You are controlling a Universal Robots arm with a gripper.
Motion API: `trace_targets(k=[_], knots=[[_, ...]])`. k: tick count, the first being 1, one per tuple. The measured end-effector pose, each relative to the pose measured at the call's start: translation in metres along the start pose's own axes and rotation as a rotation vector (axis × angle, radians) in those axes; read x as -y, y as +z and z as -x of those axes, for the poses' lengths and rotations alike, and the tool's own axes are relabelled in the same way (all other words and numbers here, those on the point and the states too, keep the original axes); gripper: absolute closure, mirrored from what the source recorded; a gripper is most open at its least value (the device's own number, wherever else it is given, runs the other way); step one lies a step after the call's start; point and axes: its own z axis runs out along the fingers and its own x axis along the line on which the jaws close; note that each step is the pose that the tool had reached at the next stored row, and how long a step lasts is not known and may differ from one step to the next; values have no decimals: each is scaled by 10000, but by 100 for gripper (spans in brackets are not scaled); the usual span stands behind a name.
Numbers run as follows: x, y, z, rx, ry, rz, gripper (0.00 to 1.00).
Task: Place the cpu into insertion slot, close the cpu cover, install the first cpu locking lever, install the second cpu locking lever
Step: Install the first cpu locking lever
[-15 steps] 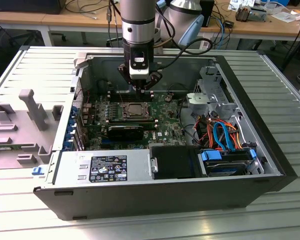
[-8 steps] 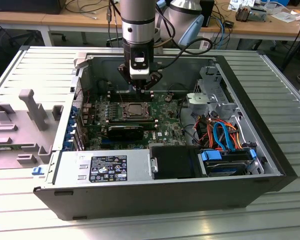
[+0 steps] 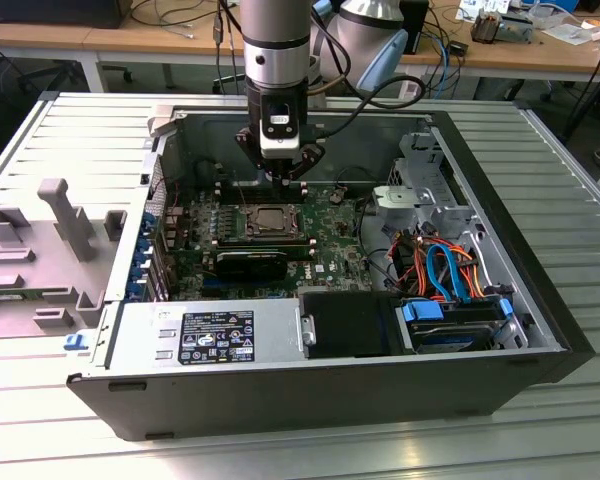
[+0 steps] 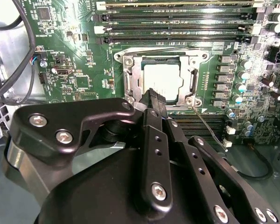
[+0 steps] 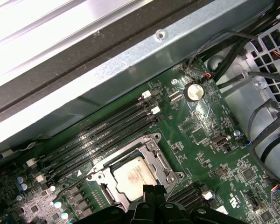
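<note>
The 2 black ribbed fingers [image 4: 152, 99] of the black gripper [image 4: 155, 96] are pressed together, with nothing visible between them. In both wrist views their tips hang over the near edge of the square dark insertion slot with its silver metal rim [image 4: 159, 59]. Whether they touch it cannot be told.

The small flat square cpu with a silver-grey metal top [image 4: 162, 78] sits inside that slot. The thin silver metal cpu cover [image 4: 134, 77] lies flat around it, so the chip shows through the central window. In the first wrist view the same chip [image 5: 132, 177] lies just beyond the gripper [image 5: 153, 190]. From 1 near corner of the cover, a thin silver wire lever [image 4: 207, 128] runs slantwise away from the socket across the board.

Long narrow black memory slots [image 4: 177, 29] lie in a row just beyond the socket on the green motherboard [image 4: 79, 56]. A round silver coin battery [image 5: 194, 91] sits farther off on the board.

In the exterior view the gripper [image 3: 283, 180] points down from the grey arm [image 3: 276, 45] above the cpu [image 3: 271, 218]. This is inside the open black computer case [image 3: 540, 270]. A grey metal power supply box [image 3: 210, 335] fills the near side of the case, and blue and orange cables [image 3: 442, 270] lie towards the exterior view's right. The case rests on a ribbed silver metal table [image 3: 70, 140].
</note>
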Motion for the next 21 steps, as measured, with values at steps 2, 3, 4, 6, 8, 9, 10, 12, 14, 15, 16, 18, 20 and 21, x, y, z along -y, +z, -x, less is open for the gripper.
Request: trace_targets(k=[2, 3, 4, 6, 8, 9, 10, 12, 14, 15, 16, 18, 20, 21], knots=[[0, 0, 0, -1, -34, 6, 89], [0, 0, 0, -2, -55, 10, 89], [0, 0, 0, -3, -66, 12, 89], [0, 0, 0, -3, -93, 16, 89], [0, 0, 0, -4, -122, 20, 89], [0, 0, 0, -5, -140, 22, 89], [0, 0, 0, -5, -152, 23, 89], [0, 0, 0, -5, -178, 27, 89], [0, 0, 0, -5, -201, 30, 89], [0, 0, 0, -5, -212, 31, 89], [0, 0, 0, -5, -233, 34, 89], [0, 0, 0, -6, -263, 36, 89], [0, 0, 0, -6, -297, 41, 89], [0, 0, 0, -7, -309, 42, 89]])
